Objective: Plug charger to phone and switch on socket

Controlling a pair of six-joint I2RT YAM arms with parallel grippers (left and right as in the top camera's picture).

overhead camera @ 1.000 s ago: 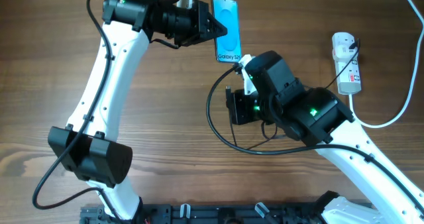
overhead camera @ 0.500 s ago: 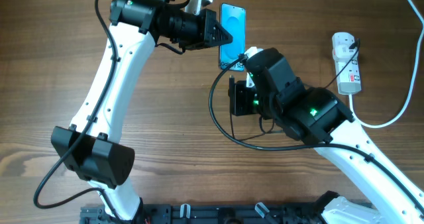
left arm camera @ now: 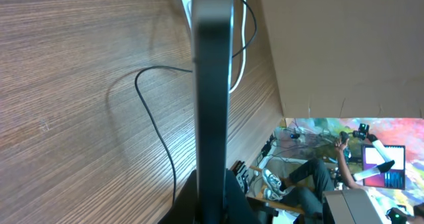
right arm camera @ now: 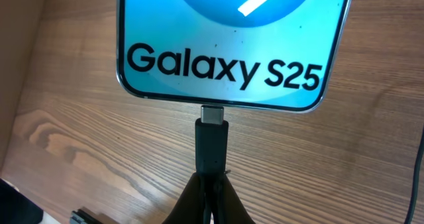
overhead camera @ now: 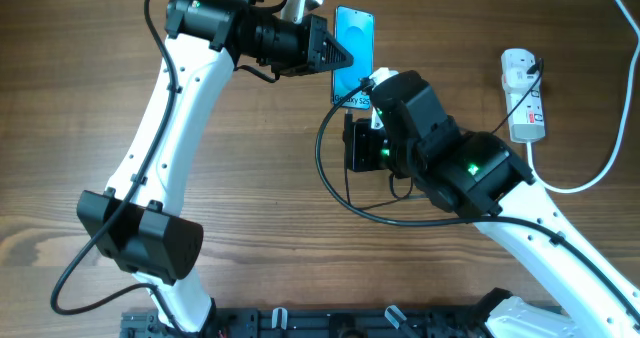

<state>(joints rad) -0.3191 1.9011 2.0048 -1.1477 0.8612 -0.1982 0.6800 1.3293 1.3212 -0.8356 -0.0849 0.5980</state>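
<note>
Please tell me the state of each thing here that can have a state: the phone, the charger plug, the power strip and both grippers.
Turquoise-screen black-rimmed phone: screen lit, clamped in left gripper.
Thin black charger cable's plug: metal tip at the phone's bottom port, some metal showing.
White plastic power strip: an adapter plugged in; red switch position unreadable.
Left gripper: jaws shut on phone.
Right gripper: jaws shut on plug.

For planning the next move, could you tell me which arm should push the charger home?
Right. The right gripper holds the charger, plug tip lined up at the phone, which the left gripper holds.
</note>
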